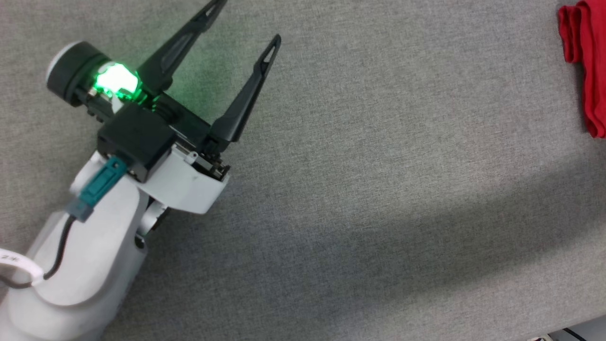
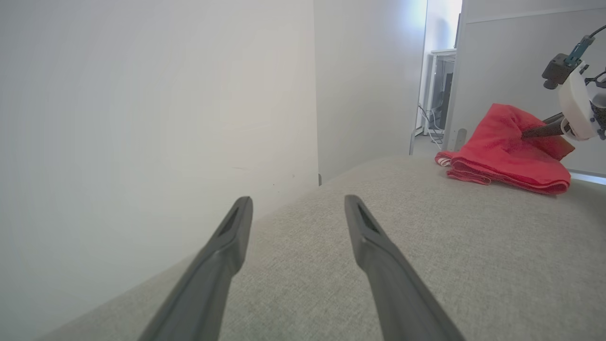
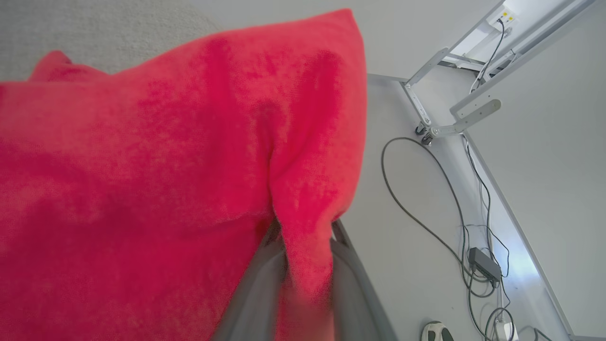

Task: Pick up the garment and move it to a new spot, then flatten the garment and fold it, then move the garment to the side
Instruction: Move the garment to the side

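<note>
Along the right edge of the grey felt-covered surface (image 1: 378,189) lies the folded red jersey garment (image 2: 502,156). It looks soft, light and limp, so its layers would likely slip apart unless pinched together near an edge. The right hand (image 3: 305,251) is clamped on a raised fold of it. The left hand (image 1: 248,20) hangs spread wide over bare felt, well apart. Nothing seems to obstruct; a black power brick with cables (image 3: 484,264) lies on the floor beyond.

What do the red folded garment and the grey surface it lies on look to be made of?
Red folded garment: soft knit or fleecy cloth, matte; it drapes and creases, with a fuzzy grain close up. Grey surface: seemingly a felt-like woven covering, matte, with a finely speckled weave.
</note>
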Motion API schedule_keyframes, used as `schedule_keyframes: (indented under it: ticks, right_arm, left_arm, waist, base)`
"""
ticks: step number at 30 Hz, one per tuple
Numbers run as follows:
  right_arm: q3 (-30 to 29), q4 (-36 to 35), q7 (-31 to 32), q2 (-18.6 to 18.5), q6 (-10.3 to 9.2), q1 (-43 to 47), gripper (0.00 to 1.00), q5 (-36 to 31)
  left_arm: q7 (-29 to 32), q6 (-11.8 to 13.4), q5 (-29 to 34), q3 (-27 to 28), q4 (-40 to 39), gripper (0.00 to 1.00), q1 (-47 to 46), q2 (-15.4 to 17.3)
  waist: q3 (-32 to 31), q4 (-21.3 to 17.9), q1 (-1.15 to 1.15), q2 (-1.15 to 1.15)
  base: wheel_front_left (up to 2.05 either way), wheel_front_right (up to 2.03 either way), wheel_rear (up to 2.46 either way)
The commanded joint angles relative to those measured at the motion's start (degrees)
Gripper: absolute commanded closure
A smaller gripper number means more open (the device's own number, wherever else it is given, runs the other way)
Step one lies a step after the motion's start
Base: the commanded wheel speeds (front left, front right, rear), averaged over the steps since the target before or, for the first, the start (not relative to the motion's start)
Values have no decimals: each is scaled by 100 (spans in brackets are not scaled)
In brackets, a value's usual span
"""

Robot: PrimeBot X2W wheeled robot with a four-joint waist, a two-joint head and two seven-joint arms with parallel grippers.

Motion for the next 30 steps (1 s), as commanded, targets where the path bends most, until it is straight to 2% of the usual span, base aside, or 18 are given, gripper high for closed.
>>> schedule_keyframes:
  ticks: [1,8,14,24,30]
  right_arm:
    - [-16,114,-117,39,-11,-88,0,-69]
    - [10,462,-420,36,-11,-219,0,-165]
    - [205,532,-525,57,-11,-96,0,-224]
    - [854,27,-863,713,-11,710,0,18]
    - [1250,-449,-933,1012,-10,1221,0,277]
  left_arm:
    - [4,-14,-50,-24,55,0,-46,-20]
    - [4,-14,-129,6,251,0,28,-188]
    - [4,-14,-94,174,360,0,250,-505]
    - [4,-14,-90,775,605,0,1432,-1149]
    - [4,-14,-94,1115,769,0,2097,-1364]
  waist:
    - [-17,4,0,0]
    - [-171,66,0,0]
    - [-491,276,0,0]
    - [-1485,856,0,0]
    - [-1941,1155,0,0]
  base:
    - [0,0,0]
    - [0,0,0]
    - [0,0,0]
    - [0,0,0]
    - [0,0,0]
